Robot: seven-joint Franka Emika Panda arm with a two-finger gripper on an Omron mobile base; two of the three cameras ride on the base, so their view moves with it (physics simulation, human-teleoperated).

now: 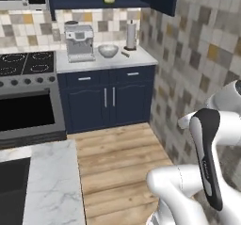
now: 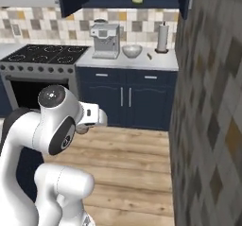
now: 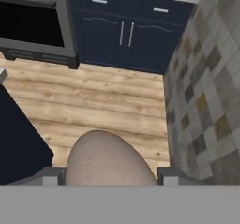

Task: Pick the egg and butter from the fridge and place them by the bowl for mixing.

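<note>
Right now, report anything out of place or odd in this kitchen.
Nothing stands out. The bowl sits upright on the counter beside the coffee machine; a small dark stick lies next to it. The egg sits between the claw's fingers.

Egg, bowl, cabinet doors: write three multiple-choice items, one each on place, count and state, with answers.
1. Where is the bowl?
A. On the floor
B. On the counter between coffee machine and paper towel roll
C. On the stove

2. How many doors does the cabinet below the bowl have?
A. Two
B. Four
C. One

3. What is the egg's state?
A. Lying on the floor
B. In the bowl
C. Held between the pincer's tips

Answers: 1 B, it sits between them; 2 A, two handles at the middle; 3 C, hand view shows it between the tips.
</note>
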